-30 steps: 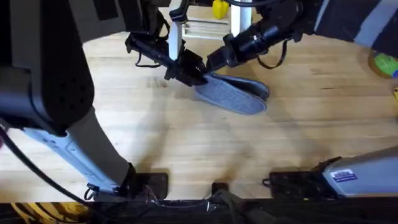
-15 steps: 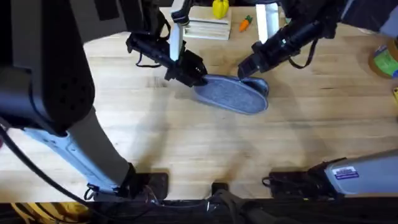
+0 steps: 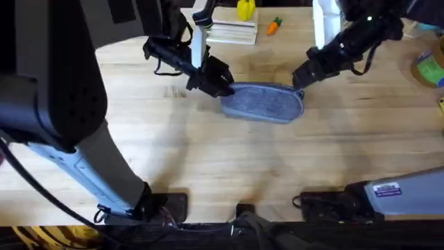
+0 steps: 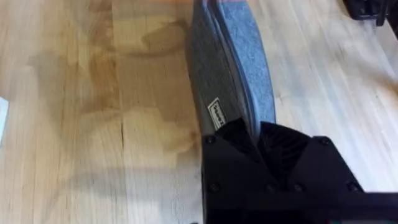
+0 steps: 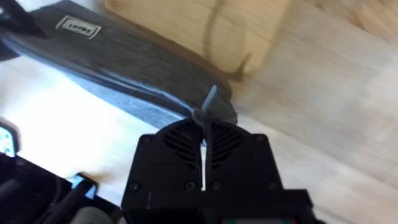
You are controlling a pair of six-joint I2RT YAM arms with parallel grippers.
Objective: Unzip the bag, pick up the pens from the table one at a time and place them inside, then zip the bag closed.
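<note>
The blue-grey bag (image 3: 263, 103) is held up over the table (image 3: 208, 167) at the middle rear, its length running left to right. My left gripper (image 3: 218, 83) is shut on the bag's left end; in the left wrist view the bag (image 4: 230, 62) stretches away from the clamped gripper (image 4: 255, 134). At the bag's right end my right gripper (image 3: 300, 78) is shut on the zipper pull (image 5: 208, 102), which stands up between the gripper (image 5: 204, 124) and the bag (image 5: 124, 62). The pens are out of view.
A white box (image 3: 232, 31), a yellow object (image 3: 244, 8) and a small orange carrot toy (image 3: 274, 26) sit at the table's back edge behind the bag. A green object (image 3: 430, 69) is at the far right edge. Bare wood lies in front of the bag.
My right gripper has travelled from the bag's left end to its right end along the zipper. The bag swung from slanted to nearly level. The left gripper has held its place.
</note>
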